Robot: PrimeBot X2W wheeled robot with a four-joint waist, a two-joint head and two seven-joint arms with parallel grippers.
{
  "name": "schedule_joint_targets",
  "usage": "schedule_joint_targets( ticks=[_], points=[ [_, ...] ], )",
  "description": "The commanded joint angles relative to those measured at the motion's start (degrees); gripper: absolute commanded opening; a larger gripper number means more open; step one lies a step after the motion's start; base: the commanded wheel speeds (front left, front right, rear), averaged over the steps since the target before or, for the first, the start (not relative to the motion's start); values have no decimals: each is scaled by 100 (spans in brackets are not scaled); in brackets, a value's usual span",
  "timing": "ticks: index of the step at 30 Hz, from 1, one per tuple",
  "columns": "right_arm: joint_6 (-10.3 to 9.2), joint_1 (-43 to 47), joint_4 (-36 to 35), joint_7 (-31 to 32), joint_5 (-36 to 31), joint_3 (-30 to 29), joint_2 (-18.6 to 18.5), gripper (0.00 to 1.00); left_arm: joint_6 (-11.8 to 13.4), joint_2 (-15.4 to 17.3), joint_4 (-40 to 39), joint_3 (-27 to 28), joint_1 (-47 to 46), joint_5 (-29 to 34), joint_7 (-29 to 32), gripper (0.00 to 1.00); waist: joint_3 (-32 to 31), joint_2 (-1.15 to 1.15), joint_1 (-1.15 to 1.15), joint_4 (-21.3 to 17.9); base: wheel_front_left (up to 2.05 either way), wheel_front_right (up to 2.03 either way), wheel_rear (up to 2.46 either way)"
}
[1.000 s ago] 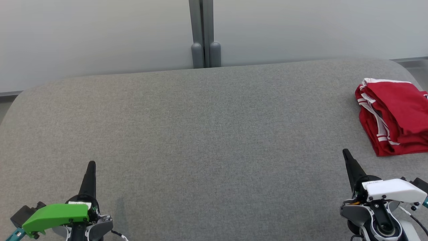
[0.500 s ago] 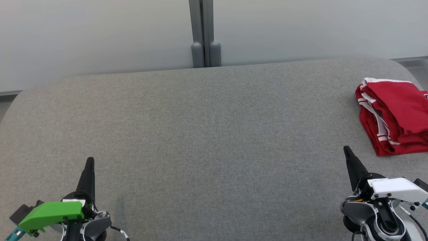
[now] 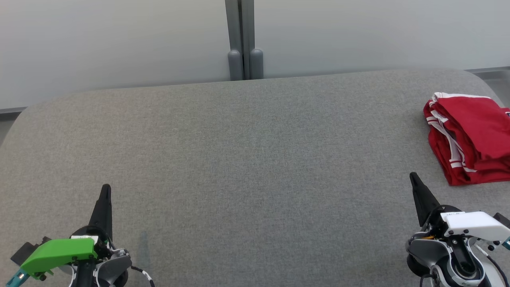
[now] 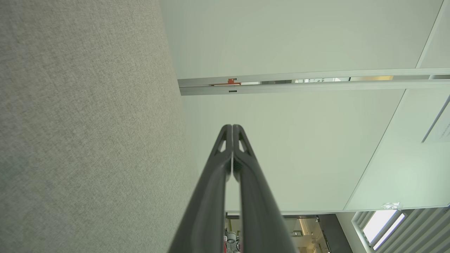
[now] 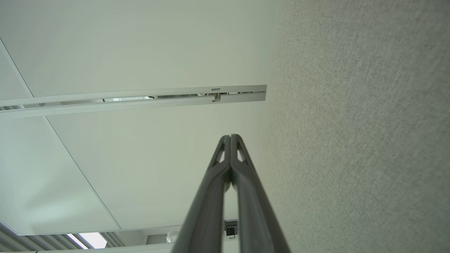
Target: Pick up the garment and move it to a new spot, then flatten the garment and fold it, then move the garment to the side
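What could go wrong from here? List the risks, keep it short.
1. The red garment lies folded at the table's right edge, partly cut off in the head view; a nudge might push it off.
2. The right hand, shut, sits just short of the garment's near corner; swinging forward and right could snag the stack.
3. The white-trimmed layers look loosely stacked, so the fold may slump open.

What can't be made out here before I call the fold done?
Red garment, head view: right part cut off by the picture's right edge, so its full outline is unknown.
Its lower layers, head view: hidden under the top fold.
Wall notice, left wrist view: cut by the edge, too small to read.
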Motion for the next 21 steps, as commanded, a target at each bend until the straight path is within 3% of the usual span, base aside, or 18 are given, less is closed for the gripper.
schedule_joint_targets(
  ticks=[1,21],
  points=[
    [2,-30,-28,23,37,-12,0,0,-38,39,-11,16,-62,-16,24,0,0,0,0,0,0,0,0],
    [2,-29,-27,22,38,-11,-1,0,-38,39,-12,16,-62,-16,24,0,0,0,0,0,0,0,0]
  ],
)
